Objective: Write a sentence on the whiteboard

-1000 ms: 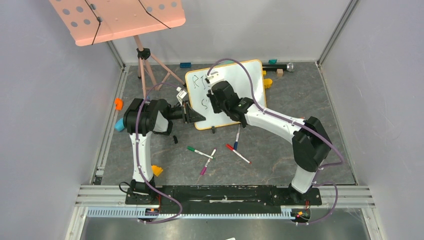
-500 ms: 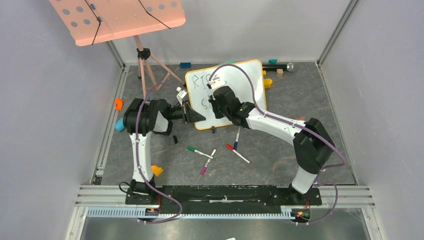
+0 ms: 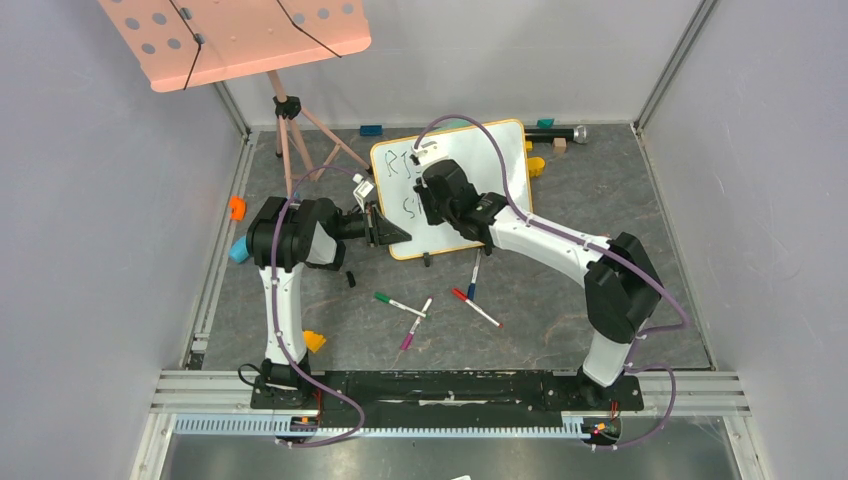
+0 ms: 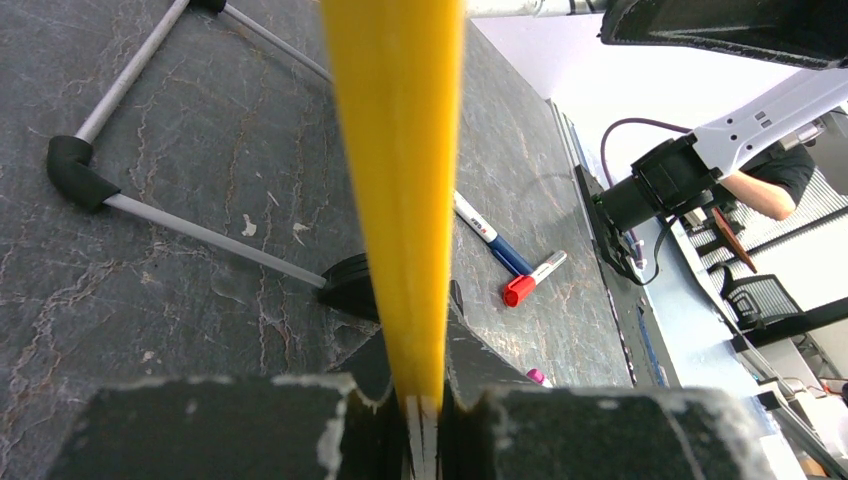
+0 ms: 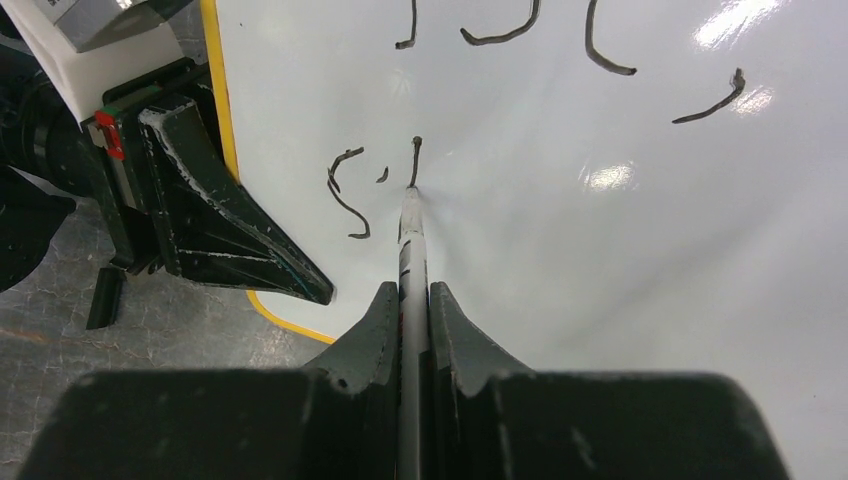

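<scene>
Dark marbled table (image 3: pixel 600 200), scattered markers (image 3: pixel 398 303), whiteboard (image 3: pixel 473 152)

Bright, even overhead light, soft shadows, glare patches on the glossy whiteboard (image 5: pixel 620 260), close foreground blurred in both wrist views, top view sharp.

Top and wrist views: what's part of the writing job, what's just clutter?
Job: whiteboard, written letters, marker in right gripper, left gripper clamping the board's rim.
Clutter: loose markers, pink music stand, orange block.
</scene>
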### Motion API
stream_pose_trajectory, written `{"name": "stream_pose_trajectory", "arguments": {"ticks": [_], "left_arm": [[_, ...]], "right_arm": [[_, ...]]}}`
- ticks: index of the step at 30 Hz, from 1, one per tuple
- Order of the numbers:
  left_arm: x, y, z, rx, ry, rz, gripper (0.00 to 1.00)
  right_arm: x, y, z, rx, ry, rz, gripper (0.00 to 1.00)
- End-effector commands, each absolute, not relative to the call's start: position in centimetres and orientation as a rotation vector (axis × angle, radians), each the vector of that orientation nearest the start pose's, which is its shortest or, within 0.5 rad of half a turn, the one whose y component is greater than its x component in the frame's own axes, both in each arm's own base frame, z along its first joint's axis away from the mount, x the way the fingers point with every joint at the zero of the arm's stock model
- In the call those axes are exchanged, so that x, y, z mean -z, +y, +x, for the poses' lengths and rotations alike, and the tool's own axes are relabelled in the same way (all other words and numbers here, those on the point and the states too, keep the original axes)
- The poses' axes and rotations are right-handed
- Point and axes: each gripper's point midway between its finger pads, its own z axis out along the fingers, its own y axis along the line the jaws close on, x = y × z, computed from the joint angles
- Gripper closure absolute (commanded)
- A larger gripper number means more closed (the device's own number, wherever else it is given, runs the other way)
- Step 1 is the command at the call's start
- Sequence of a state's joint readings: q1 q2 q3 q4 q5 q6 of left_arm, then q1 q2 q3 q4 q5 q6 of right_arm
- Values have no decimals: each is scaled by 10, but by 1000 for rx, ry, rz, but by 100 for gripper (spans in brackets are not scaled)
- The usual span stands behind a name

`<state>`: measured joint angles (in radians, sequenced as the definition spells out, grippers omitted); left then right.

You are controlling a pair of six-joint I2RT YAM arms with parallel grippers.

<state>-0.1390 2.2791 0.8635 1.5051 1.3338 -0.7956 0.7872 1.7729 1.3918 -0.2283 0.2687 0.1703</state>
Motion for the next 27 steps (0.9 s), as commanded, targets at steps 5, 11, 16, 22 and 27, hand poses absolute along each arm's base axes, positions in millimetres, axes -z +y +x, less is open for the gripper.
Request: {"name": "stream_pose_trajectory", "arguments": {"ticks": [5,11,16,22,27], "left_arm": [[-46,-231,323,1687,1651,845,98],[-46,-231,323,1687,1651,845,98],[-46,-231,323,1686,1651,845,98],[-46,-231,323,1688,1652,844,98],[-46,-231,323,1686,1652,844,98]], "right_arm": [[-177,319,399,-193,2077,-470,100],[-176,309,397,-165,2088,-459,100],[-171,304,394,-154,2096,-462,100],[-165,298,391,-136,2109,-462,100],[-163,297,389,-131,2114,-463,100]]}}
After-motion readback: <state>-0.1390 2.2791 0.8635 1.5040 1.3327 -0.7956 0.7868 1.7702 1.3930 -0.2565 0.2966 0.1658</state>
